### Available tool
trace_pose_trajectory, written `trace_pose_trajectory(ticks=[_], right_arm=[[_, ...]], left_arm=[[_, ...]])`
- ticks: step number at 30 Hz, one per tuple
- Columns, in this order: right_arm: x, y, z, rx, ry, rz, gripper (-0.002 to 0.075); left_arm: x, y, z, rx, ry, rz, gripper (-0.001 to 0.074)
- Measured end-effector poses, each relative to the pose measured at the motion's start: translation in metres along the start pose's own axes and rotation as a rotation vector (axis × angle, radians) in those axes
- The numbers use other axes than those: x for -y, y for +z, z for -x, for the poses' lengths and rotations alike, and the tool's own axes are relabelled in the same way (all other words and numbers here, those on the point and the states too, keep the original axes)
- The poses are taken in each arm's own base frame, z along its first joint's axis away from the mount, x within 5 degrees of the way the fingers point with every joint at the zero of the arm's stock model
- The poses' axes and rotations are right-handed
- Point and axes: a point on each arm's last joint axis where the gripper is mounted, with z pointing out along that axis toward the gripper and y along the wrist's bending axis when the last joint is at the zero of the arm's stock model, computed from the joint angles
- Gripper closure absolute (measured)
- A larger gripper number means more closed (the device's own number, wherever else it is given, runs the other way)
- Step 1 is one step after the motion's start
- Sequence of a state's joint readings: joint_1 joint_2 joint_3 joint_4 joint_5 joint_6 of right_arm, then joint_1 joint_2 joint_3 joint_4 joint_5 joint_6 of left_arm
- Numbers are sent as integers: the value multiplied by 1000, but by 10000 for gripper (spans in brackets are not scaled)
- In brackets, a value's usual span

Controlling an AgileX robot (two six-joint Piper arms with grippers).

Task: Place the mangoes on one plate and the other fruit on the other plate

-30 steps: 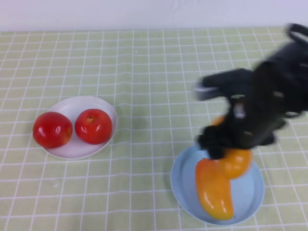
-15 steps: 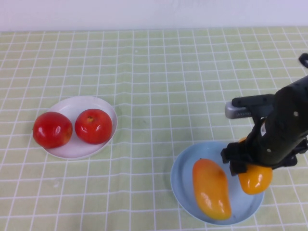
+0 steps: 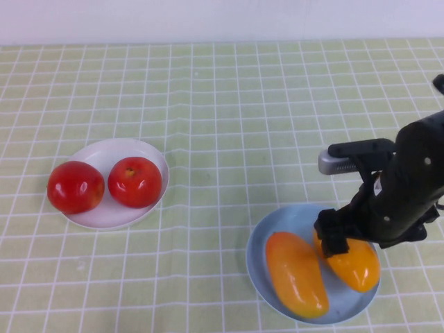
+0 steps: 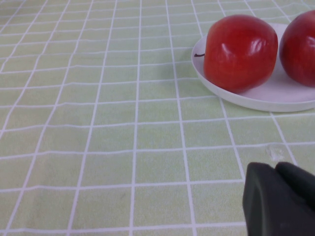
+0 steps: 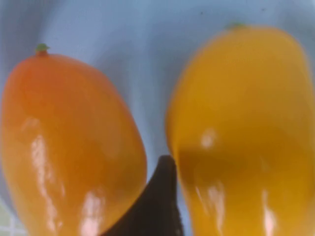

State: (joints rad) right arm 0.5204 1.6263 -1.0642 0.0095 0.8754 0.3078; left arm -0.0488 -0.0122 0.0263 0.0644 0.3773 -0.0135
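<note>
The right gripper (image 3: 338, 239) hung low over the round light blue plastic plate (image 3: 262, 260) near the table's front right corner, its fingers spread apart and grasping nothing. In the right wrist view, 1 dark fingertip (image 5: 156, 201) stood in the gap between the 2 glossy orange-yellow mangoes. The yellower mango (image 3: 354, 262) lay directly beneath the fingers, touching or nearly touching them; which of the 2 could not be told. Its long axis ran slantwise toward the plate's front right rim. The more orange mango (image 3: 296, 272) lay just beside it on the side toward the table's middle, roughly parallel, both fully within the rim.

The move ahead appeared to turn on that finger wedged between the fruits: a straight lift would probably clear both, while any sideways pull risked rolling one.

Well apart, toward the table's left edge, 2 round glossy red fruits (image 3: 134, 182) sat on the round white plastic plate (image 3: 114, 215). The left gripper (image 4: 280, 196) stayed clear near that plate, fingers pressed together and empty.
</note>
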Motion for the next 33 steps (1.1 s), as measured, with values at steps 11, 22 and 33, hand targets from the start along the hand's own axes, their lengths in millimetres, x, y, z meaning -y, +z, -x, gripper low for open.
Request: trace_pose_trajectory(ticks=[11,22,33], right_arm=[[9,-85,-31,127,-27,43,396],[28,-139,-93,261,-153,74,726],[45,-156,-141,409,-219,77,741]], left_arm=[[0,0,0,0,0,0,731],[0,0,0,0,0,0,731],[0,0,0,0,0,0,731]])
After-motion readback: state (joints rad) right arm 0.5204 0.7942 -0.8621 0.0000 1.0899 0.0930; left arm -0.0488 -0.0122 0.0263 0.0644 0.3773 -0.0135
